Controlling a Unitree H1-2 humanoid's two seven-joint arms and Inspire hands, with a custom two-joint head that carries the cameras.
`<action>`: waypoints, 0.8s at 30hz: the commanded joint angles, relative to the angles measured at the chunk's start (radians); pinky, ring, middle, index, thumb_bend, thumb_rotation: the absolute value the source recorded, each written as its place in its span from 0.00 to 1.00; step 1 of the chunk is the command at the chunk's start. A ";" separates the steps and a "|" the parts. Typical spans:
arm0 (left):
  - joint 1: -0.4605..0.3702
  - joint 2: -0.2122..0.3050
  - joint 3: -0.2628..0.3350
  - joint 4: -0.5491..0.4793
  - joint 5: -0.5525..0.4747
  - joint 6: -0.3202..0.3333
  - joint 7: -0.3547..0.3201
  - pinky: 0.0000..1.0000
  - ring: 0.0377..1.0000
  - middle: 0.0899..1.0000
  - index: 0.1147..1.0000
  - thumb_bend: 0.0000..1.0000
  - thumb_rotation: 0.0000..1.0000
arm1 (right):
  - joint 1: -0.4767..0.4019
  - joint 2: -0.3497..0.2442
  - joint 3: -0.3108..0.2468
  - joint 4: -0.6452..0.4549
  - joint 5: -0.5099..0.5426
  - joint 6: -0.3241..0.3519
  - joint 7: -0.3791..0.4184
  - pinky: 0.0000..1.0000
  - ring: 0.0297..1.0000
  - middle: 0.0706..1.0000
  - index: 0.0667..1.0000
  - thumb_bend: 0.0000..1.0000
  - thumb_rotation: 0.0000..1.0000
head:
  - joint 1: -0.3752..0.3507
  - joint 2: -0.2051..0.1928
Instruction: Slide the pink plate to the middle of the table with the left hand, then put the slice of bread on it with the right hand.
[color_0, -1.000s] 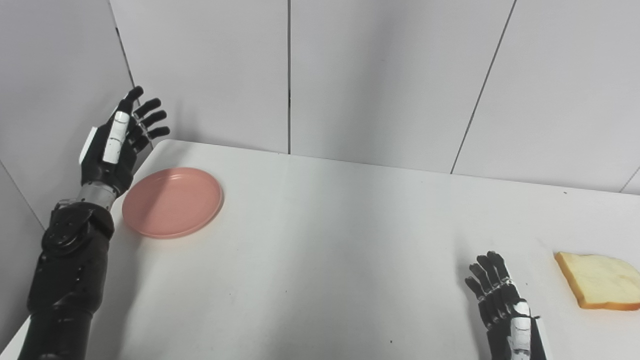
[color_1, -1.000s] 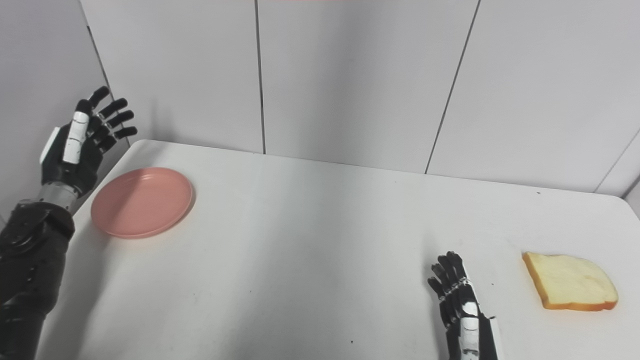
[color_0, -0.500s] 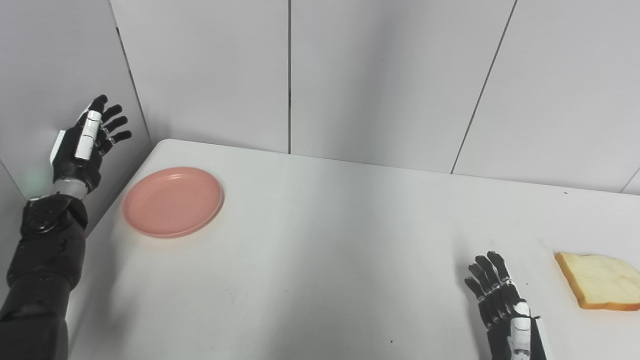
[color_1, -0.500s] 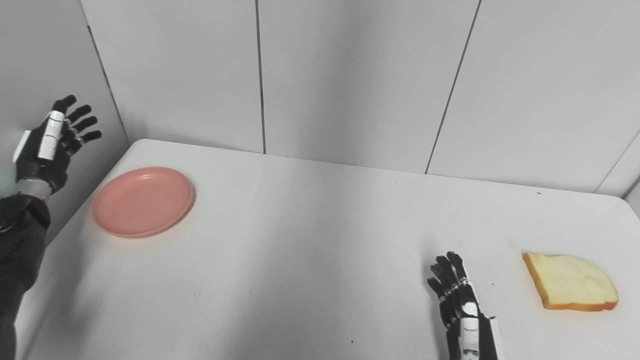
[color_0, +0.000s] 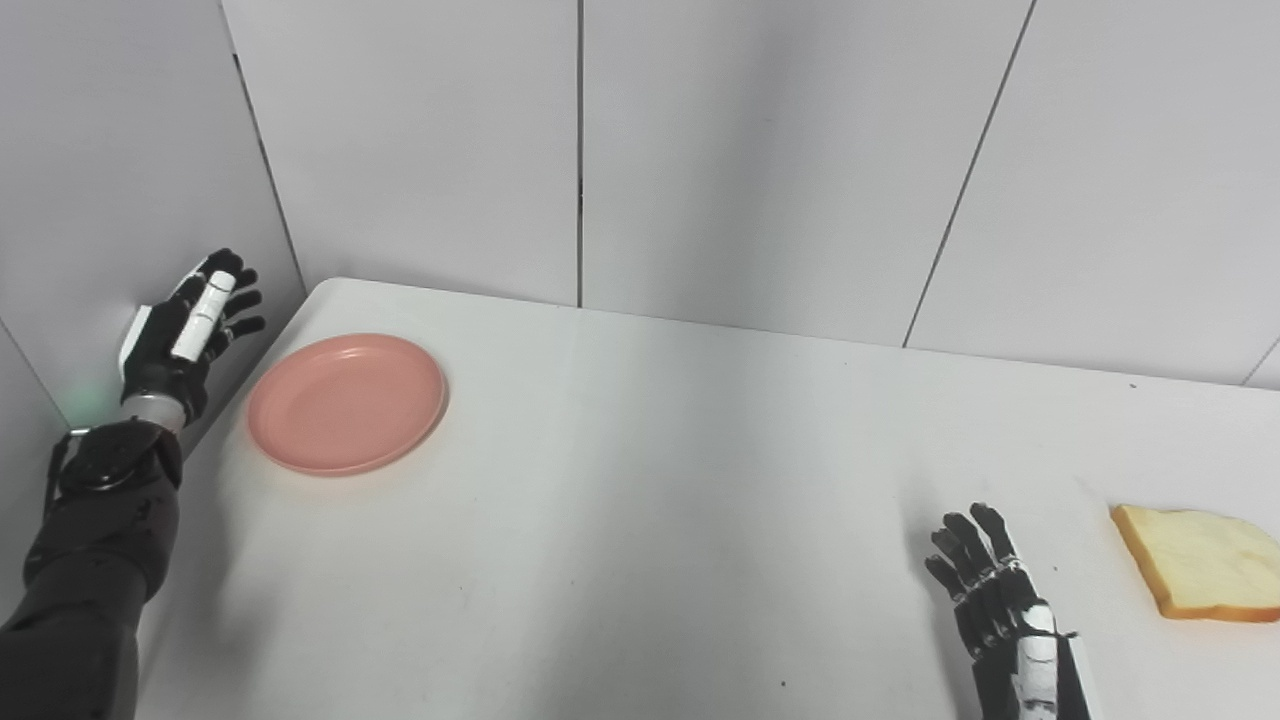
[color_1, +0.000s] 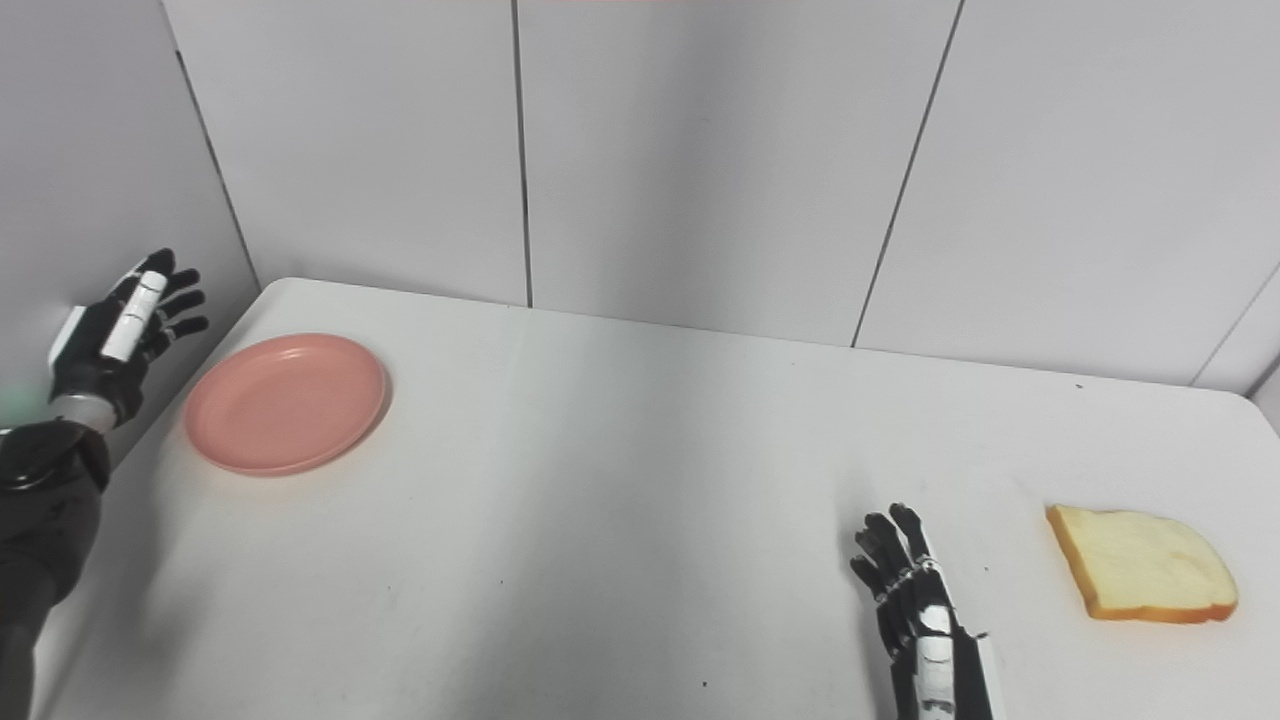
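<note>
The pink plate (color_0: 346, 402) lies flat near the far left corner of the white table (color_0: 660, 480). My left hand (color_0: 188, 335) hovers just off the table's left edge, left of the plate and apart from it, open with fingers spread. A slice of bread (color_0: 1200, 575) with a brown crust lies at the table's right side. My right hand (color_0: 995, 610) rests low near the front edge, left of the bread and not touching it, open and empty.
Grey wall panels (color_0: 760, 160) stand close behind the table and along its left side, right by my left hand. A broad bare stretch of tabletop lies between the plate and the bread.
My left hand has swung left from beside the plate's rim to off the table's edge, then dropped lower. The plate, the bread and my right hand have stayed put.
</note>
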 joint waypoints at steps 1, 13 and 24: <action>-0.038 0.031 0.003 -0.005 0.001 -0.054 0.012 0.78 0.85 0.84 0.87 0.80 0.70 | 0.070 -0.038 -0.011 0.095 -0.001 -0.002 0.014 0.91 0.91 0.90 0.92 0.78 0.99 | -0.001 0.003; -0.034 -0.004 0.013 0.116 -0.025 -0.097 0.016 0.73 0.80 0.78 0.80 0.87 0.67 | 0.096 -0.050 -0.012 0.061 -0.001 0.014 0.017 0.89 0.90 0.90 0.92 0.78 0.99 | -0.012 0.027; -0.045 -0.033 0.009 0.195 -0.026 -0.144 0.009 0.68 0.78 0.77 0.81 0.95 0.70 | 0.105 -0.051 -0.009 0.049 0.002 0.026 0.017 0.88 0.90 0.90 0.91 0.79 0.97 | -0.018 0.036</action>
